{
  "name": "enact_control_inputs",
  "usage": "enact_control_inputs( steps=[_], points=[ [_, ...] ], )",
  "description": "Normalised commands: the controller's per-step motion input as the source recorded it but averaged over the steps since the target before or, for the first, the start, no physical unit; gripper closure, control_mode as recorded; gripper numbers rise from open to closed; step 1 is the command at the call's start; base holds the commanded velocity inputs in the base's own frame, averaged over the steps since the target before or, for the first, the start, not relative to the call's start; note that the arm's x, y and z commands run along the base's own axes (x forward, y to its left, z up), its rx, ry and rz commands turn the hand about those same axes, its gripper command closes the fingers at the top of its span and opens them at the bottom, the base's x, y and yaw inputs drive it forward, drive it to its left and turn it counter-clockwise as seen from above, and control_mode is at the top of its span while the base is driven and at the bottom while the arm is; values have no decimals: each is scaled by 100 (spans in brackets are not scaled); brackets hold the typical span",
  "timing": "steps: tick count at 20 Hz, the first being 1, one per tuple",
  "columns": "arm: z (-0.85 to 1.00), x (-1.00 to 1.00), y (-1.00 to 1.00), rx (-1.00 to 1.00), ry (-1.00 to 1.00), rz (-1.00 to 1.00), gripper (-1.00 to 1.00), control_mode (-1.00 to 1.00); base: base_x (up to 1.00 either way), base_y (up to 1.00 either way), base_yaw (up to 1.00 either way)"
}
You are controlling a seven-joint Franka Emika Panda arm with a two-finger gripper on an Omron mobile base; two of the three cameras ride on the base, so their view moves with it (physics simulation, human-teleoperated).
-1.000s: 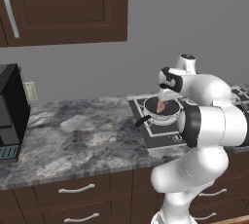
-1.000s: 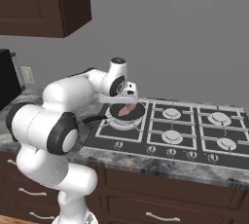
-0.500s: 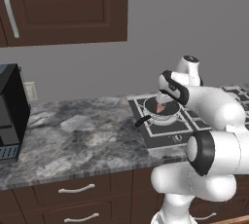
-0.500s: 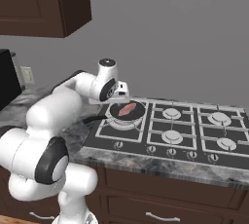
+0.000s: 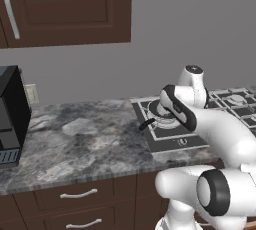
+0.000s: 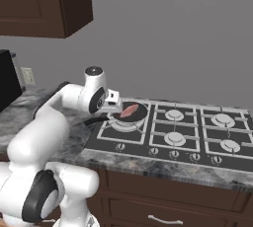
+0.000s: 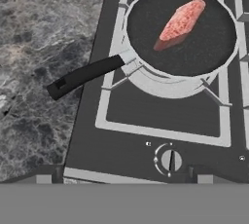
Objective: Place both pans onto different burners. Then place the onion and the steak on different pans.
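Note:
A black pan (image 7: 185, 33) sits on the large left burner (image 7: 170, 85) of the hob, its handle (image 7: 85, 76) reaching out over the counter. The red-pink steak (image 7: 182, 21) lies flat inside it. The right base view shows the same pan (image 6: 138, 116) and steak (image 6: 129, 111), while in the left base view my arm hides most of the pan and its handle (image 5: 146, 123) sticks out. My gripper (image 6: 116, 107) hovers just left of the pan and above its handle, open and holding nothing. Seen from the hand, the gripper (image 7: 124, 179) has its tips set wide apart. The onion is out of view.
Bare burners (image 6: 174, 114) (image 6: 222, 120) (image 6: 174, 138) lie to the right on the hob (image 6: 197, 128), with knobs (image 7: 170, 160) along its front edge. A marbled grey counter (image 5: 80, 139) stretches left to a black appliance (image 5: 11, 114). Cabinets hang above.
My hand has drawn back to the left, away from above the pan. The steak stays lying in the pan, and the gripper has stayed open.

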Motion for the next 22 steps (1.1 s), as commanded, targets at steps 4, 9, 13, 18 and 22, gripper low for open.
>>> enact_control_inputs(
  steps=[4,9,13,18,22],
  points=[
    [-1,-20,12,0,-1,-15,-100,-100,0,0,0],
    [-10,-6,10,0,0,-10,-100,-100,0,0,0],
    [-28,0,8,0,0,-5,-100,-100,0,0,0],
    [-8,0,0,0,0,-1,-100,-100,0,0,0],
    [0,-1,0,0,0,0,-100,-100,0,0,0]
  ],
)
